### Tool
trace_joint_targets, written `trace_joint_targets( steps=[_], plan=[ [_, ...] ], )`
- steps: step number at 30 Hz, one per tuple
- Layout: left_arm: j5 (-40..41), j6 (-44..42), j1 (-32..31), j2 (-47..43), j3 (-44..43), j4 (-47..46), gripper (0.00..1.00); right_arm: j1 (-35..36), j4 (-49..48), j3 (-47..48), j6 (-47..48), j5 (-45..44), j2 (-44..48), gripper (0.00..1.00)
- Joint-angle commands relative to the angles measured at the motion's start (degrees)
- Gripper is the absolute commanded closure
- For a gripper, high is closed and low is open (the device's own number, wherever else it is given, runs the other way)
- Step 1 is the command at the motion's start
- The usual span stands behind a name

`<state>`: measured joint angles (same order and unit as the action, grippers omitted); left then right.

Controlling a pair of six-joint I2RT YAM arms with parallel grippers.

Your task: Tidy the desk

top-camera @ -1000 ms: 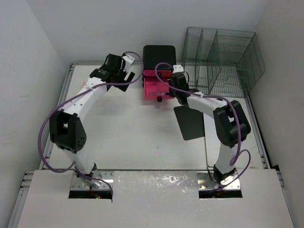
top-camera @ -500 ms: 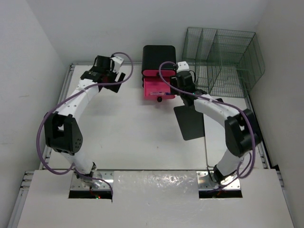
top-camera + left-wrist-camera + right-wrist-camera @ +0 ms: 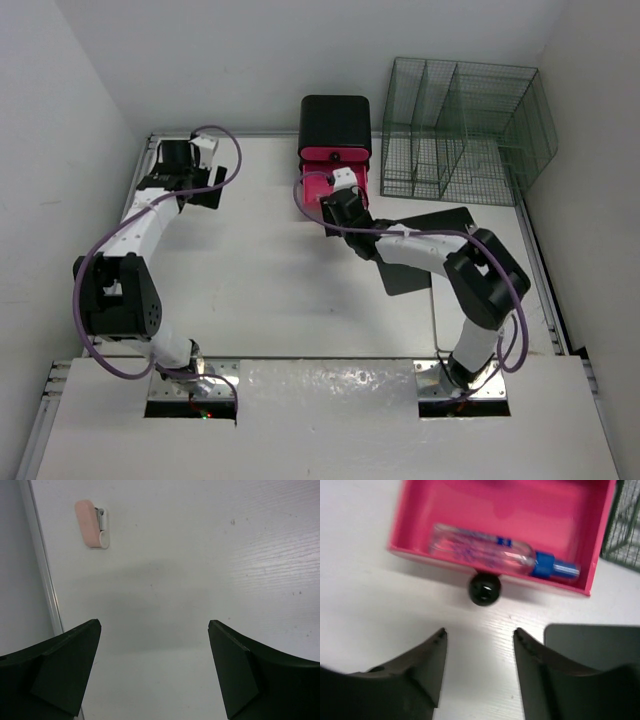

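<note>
The desk is a white tabletop with grey rails. At its back stands a black box with its pink drawer pulled out. In the right wrist view the drawer holds a clear bottle with a blue cap lying on its side, behind a black knob. My right gripper is open just in front of the knob, holding nothing; from above it sits at the drawer's front. My left gripper is open over bare desk near the left rail, at the back left.
A small pink and white object lies on the desk ahead of the left gripper, close to the left rail. A dark flat mat lies under the right forearm. A green wire organizer stands at the back right.
My right gripper has opened and moved from the drawer's right side to just in front of its knob. My left arm has swung left toward the rail, its gripper still open.
</note>
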<state>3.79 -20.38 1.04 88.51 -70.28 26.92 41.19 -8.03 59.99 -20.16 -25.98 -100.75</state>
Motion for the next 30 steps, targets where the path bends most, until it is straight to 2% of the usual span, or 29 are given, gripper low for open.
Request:
trace_joint_targets(
  steps=[1,2,4,8,13,16,19,20,23,27,30],
  plan=[
    [-1.68,0.87,1.42,-0.62,-0.47,-4.68,0.13,-1.11,-5.85,-0.75,-7.08,-3.38,-1.46,0.44],
    [-1.94,0.70,1.42,-0.53,-0.47,-4.68,0.13,-1.11,-6.29,-0.40,-7.61,-3.47,-2.08,0.40],
    [-2.65,0.52,1.60,-0.53,-0.30,-4.68,0.13,-1.11,-5.60,2.14,-8.14,-3.55,-5.22,0.40],
    [-3.09,0.08,1.51,-0.71,0.06,-4.68,0.13,-1.20,-1.73,7.86,-9.10,-3.81,-11.20,0.42],
    [-3.26,-0.27,1.69,-1.06,0.32,-4.68,0.13,-1.20,-4.35,10.85,-8.76,-6.10,-13.95,0.48],
    [-3.44,-0.36,1.95,-0.97,0.23,-4.68,0.13,-1.11,-4.71,12.26,-7.53,-8.56,-14.65,0.54],
    [-3.44,-0.45,2.04,-0.80,0.32,-4.68,0.13,-1.20,-6.81,12.26,-6.12,-11.11,-14.39,0.65],
    [-3.53,-0.45,2.04,-0.79,0.41,-4.77,0.13,-1.20,-7.34,12.00,-5.59,-12.16,-14.30,0.72],
    [-3.53,-0.36,2.12,-1.06,0.32,-4.68,0.13,-1.20,-9.80,11.91,-3.58,-13.22,-13.60,0.80],
    [-3.53,0.34,2.13,-1.67,0.58,-5.12,0.13,-2.42,-11.04,14.19,-1.72,-14.37,-13.86,0.82],
    [-3.53,0.52,2.13,-1.50,0.41,-5.03,0.13,-4.10,-11.83,16.64,-1.81,-13.05,-15.87,0.78]
  ],
)
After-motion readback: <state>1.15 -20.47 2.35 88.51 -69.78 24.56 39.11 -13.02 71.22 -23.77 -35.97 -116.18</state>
